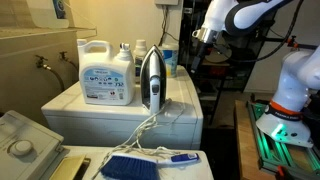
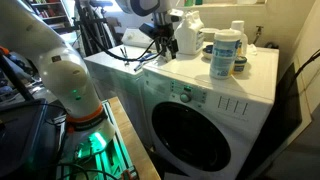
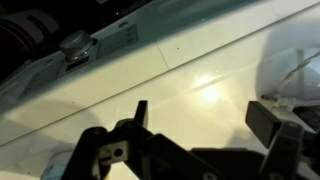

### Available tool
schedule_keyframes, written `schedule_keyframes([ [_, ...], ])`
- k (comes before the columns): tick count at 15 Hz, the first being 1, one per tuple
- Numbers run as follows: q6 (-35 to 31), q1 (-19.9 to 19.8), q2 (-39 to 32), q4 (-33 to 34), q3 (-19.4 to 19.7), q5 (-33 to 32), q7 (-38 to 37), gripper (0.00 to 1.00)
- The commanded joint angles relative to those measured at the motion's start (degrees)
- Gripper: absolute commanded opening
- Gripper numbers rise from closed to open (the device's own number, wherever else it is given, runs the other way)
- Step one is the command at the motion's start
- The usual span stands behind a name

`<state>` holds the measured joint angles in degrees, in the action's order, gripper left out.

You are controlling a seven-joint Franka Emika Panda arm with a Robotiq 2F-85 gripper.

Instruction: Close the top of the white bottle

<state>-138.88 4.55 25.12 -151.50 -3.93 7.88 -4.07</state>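
Gripper (image 3: pixel 203 112) has its fingers spread wide with nothing between them. The white bottle (image 1: pixel 168 62) stands beyond the fingertips, just beside the iron (image 1: pixel 150 80). It's slim, so an off-centre push probably tips it.

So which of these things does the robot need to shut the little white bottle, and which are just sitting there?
For the job:
- white bottle, the slim one with the blue label
- gripper, open and holding nothing

Just lying about:
- big detergent jug
- iron, standing upright
- white-capped bottles behind the jug
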Motion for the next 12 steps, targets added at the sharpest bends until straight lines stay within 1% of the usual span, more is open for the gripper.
schedule_keyframes([
  [1, 0.2, 0.1, 0.0, 0.0, 0.1, -0.1, -0.1, 1.0],
  [3, 0.6, -0.5, -0.2, 0.4, -0.3, -1.4, -0.7, 1.0],
  [5, 2.3, -3.0, -0.6, 1.9, -2.7, -8.2, -2.9, 1.0],
  [6, 4.1, -4.8, -0.9, 3.2, -4.5, -13.5, -4.8, 1.0],
  [12, 9.7, -7.7, -3.5, 9.8, -10.2, -33.9, -8.7, 1.0],
])
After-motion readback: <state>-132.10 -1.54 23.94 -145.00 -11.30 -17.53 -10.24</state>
